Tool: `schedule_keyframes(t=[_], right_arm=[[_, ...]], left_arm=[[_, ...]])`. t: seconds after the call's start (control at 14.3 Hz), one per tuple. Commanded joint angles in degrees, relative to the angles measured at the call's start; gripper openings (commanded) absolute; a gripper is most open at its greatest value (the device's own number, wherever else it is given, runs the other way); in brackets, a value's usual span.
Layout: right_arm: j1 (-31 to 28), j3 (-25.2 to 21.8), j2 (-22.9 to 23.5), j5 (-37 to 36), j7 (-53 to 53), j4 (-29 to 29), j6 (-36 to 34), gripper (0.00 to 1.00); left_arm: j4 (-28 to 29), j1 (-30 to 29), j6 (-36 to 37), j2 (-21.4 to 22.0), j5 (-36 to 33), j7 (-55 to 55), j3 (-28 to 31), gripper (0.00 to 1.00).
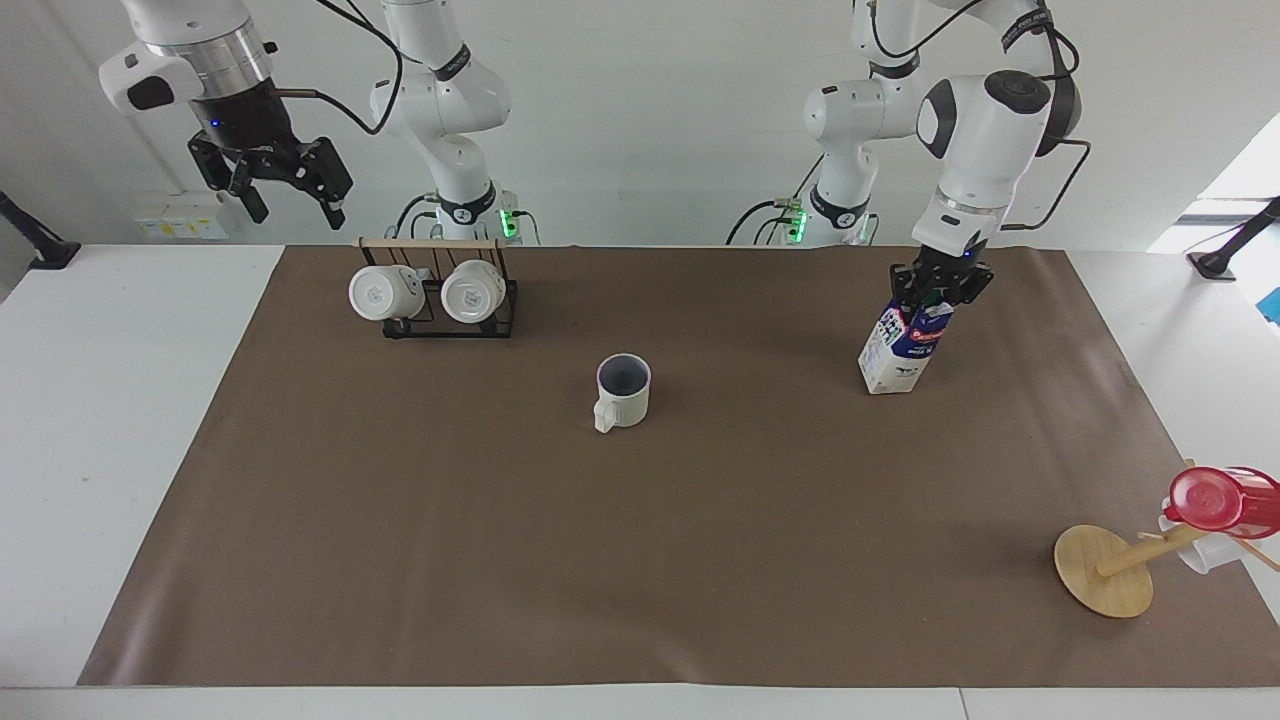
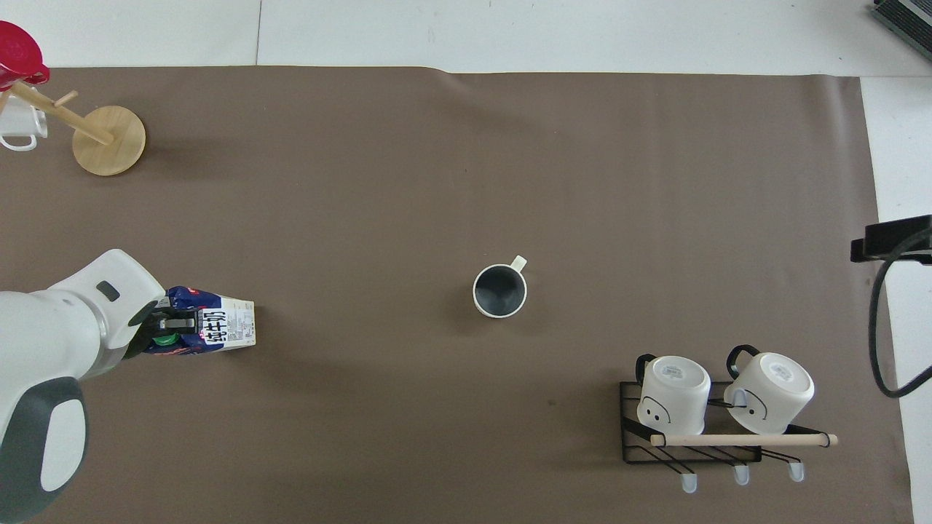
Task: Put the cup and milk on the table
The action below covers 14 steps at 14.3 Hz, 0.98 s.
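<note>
Fingers of the left gripper [image 1: 941, 290] pinch the milk [image 1: 897, 350] at its top (carton tilted on the mat [image 1: 640, 560]); the cup [image 1: 623, 391] stands mid-mat, the right gripper [image 1: 285, 200] spread wide, empty, raised off to the side of the mug rack [image 1: 440, 295].

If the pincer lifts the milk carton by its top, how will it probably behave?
The milk carton is tall on a narrow base, so it probably tips easily; it already leans under the left pincer. Gripped only at the folded top, it may swing. Its paper walls likely dent under pressure.
</note>
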State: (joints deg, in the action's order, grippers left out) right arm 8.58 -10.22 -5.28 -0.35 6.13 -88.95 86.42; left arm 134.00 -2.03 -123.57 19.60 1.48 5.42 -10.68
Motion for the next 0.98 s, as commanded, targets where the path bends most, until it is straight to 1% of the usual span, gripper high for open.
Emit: schedule_keyframes(t=[0.0,0.28,0.35,0.42,0.56,0.7,0.91], right_arm=[[-0.23,0.29,-0.34,-0.53,-1.12,-1.31,0.07,1.0],[-0.14,0.38,-0.52,-0.88,-1.56,-1.49,-0.28,1.0],[0.03,0.47,-0.52,-1.23,-1.73,-1.66,-0.28,1.0],[0.12,0.64,-0.52,-3.32,-2.17,-2.01,-0.37,1.0],[0.03,0.73,-0.52,-3.35,-2.96,-2.28,-0.81,1.0],[0.03,0.64,-0.34,-3.43,-2.88,-2.36,-3.26,1.0],[0.03,0.73,-0.34,-3.26,-2.96,-2.37,-2.92,1.0]], left_arm=[[-4.09,3.25,2.37,-1.49,0.63,4.32,0.49,0.46],[-7.52,6.76,3.42,-3.42,0.63,10.12,0.14,0.46],[-8.84,7.73,3.95,-4.56,0.63,11.61,-0.04,0.46],[-10.85,8.61,5.08,-5.7,0.63,13.72,-0.04,0.46],[-15.42,10.98,7.19,-8.51,0.54,17.15,-0.04,0.46],[-19.55,12.74,8.78,-11.32,0.46,19.27,-0.13,0.46],[-21.94,17.39,8.35,-14.23,-0.16,25.93,-0.13,0.46]])
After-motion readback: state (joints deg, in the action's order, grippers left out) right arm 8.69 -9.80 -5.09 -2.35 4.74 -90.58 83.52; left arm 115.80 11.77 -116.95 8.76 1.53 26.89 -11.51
